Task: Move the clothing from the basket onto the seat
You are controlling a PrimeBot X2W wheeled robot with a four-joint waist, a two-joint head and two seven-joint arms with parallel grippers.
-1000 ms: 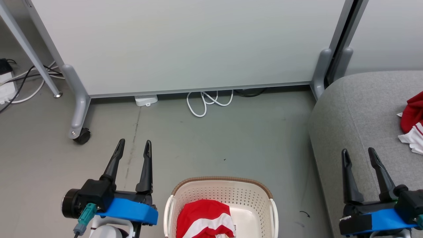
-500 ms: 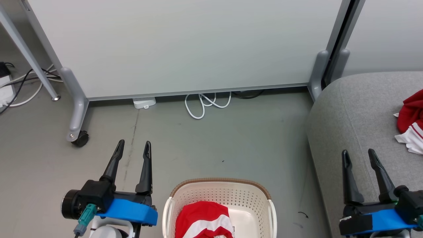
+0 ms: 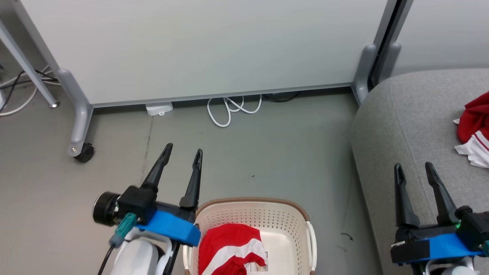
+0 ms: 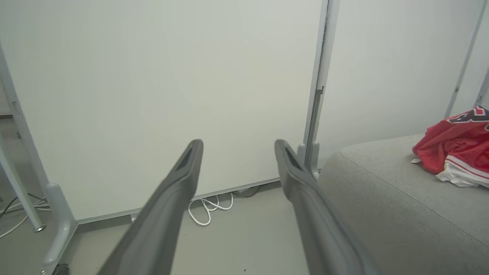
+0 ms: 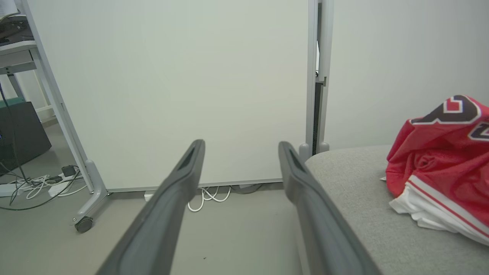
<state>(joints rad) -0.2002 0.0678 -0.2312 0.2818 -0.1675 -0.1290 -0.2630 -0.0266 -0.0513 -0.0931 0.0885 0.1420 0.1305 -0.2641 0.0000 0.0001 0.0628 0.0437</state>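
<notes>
Left gripper [image 3: 183,149] lower left, jaws spread, empty, beside basket [image 3: 252,200], probably lining up on red striped garment [image 3: 229,244] inside. Right gripper [image 3: 413,165] spread too, parked over seat [image 3: 401,126]; 1 red lettered garment [image 3: 471,120] there.

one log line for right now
left gripper open, by basket | right gripper open, by seat | red garment in basket | second garment on seat

Office, wheeled partition panels [image 3: 191,49], floor cables [image 3: 228,111]
</notes>
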